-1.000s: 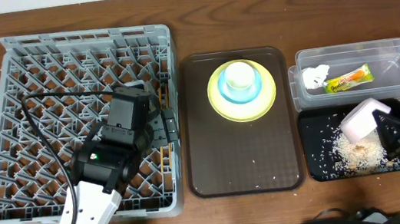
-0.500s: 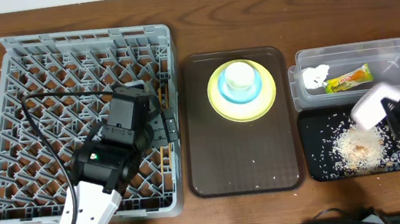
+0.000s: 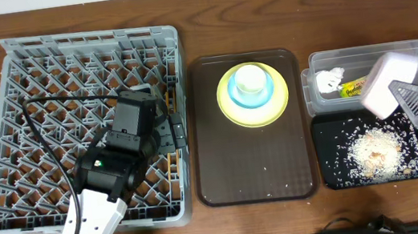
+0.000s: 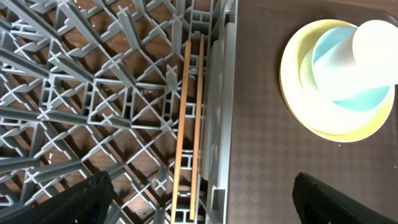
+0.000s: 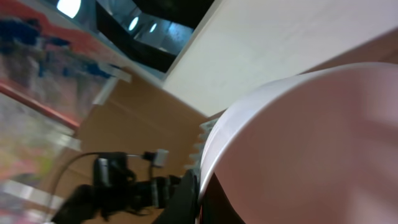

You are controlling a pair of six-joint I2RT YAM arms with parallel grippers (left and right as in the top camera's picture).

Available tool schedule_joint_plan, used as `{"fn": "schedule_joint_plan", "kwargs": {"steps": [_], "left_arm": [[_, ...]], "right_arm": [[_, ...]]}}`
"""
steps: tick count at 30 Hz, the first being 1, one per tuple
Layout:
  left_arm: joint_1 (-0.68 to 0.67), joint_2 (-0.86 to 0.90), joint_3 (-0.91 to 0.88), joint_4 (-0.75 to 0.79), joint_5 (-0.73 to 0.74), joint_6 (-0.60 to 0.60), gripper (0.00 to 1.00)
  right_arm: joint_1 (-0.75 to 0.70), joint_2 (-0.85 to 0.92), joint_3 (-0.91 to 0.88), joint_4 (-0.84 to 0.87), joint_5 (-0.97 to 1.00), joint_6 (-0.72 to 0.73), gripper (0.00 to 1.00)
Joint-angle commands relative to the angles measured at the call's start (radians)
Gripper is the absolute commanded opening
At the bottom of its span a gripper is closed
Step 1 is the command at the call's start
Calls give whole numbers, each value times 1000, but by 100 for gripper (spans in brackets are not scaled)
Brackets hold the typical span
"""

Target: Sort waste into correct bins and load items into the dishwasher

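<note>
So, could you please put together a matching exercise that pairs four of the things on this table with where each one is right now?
Things:
1. chopsticks
2. white bowl
3. rice scraps
4. snack wrapper

Places:
A. in the clear tub
B. held up by the right gripper
C. lying in the dish rack, at its right edge
D. in the black tray

Pairs: 1-C, 2-B, 3-D, 4-A
</note>
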Motion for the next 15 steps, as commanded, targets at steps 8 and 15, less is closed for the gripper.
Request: {"fn": "schedule_joint_plan", "kwargs": {"steps": [8, 15], "left_arm": [[-1, 1, 15, -3, 2, 2, 93], [-1, 1, 15, -3, 2, 2, 93]], "right_arm": [[171, 120, 219, -92, 126, 86, 2], [347, 292, 518, -477, 127, -184, 2]]}}
